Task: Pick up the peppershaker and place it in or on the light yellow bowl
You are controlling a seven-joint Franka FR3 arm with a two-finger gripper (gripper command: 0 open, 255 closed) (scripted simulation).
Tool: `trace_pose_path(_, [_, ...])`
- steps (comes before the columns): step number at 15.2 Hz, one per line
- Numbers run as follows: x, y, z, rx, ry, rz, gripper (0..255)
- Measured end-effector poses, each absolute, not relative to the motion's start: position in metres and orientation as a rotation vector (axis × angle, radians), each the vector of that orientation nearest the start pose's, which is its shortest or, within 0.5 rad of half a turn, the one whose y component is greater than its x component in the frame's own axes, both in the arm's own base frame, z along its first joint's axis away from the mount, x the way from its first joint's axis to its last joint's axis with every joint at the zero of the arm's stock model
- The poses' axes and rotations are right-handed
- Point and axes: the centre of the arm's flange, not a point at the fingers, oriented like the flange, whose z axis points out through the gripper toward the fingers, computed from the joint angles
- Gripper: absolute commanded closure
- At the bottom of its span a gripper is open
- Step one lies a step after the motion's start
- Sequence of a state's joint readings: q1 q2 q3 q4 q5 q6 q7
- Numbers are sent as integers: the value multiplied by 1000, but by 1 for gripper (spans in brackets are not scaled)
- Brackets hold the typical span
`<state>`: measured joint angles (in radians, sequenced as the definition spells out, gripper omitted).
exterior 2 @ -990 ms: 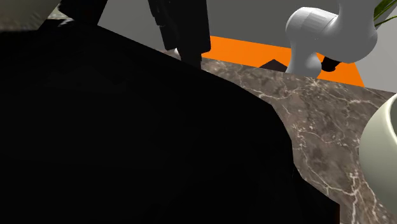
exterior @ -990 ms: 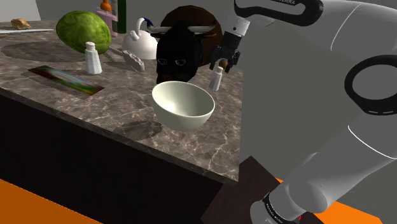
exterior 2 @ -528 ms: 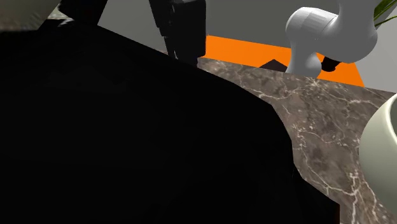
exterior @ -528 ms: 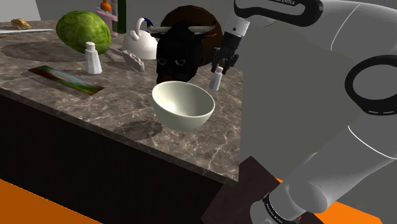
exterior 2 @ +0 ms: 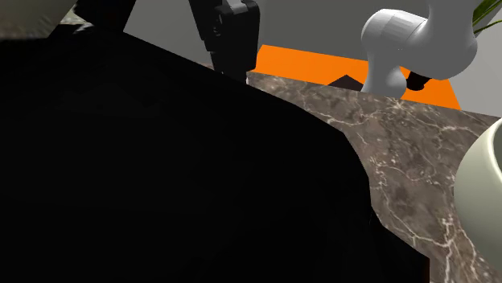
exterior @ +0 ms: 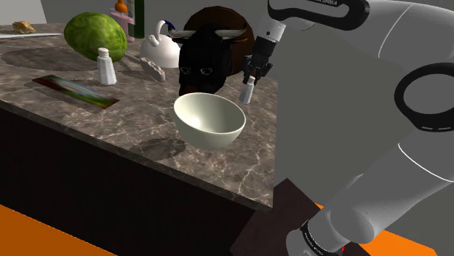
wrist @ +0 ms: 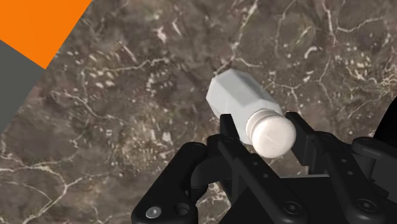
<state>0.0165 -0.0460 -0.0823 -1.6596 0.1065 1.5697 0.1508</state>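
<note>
A white pepper shaker [exterior: 247,90] stands on the dark marble counter [exterior: 138,116], just behind and to the right of the pale yellow bowl [exterior: 209,120] in the shoulder view. My black gripper [exterior: 251,76] comes down on it from above. In the wrist view the shaker [wrist: 242,98] has a faceted body and a round cap, and my gripper [wrist: 267,132] is shut on the neck just under the cap, one finger on each side. The shaker's base still rests on the marble. A part of the bowl's rim [exterior 2: 481,193] shows at the second exterior view's right edge.
A black bull's head figure [exterior: 204,54] sits right behind the bowl, close to my hand. Farther along the shoulder view's left are a second white shaker [exterior: 106,67], a watermelon [exterior: 95,33], a white teapot [exterior: 160,47] and a flat tray [exterior: 75,90]. The counter's edge [exterior: 255,200] drops off in front.
The fingers have closed from wide apart onto the shaker's neck. The hand and the shaker stay where they were.
</note>
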Motion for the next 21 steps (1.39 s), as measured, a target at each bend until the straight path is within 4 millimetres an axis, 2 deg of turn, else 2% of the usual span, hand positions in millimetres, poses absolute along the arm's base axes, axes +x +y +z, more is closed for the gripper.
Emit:
trace_pose_path(3, [538,-25,614,-3014,331,75,255])
trace_pose_path(21, [537,-25,708,-3014,331,74,255])
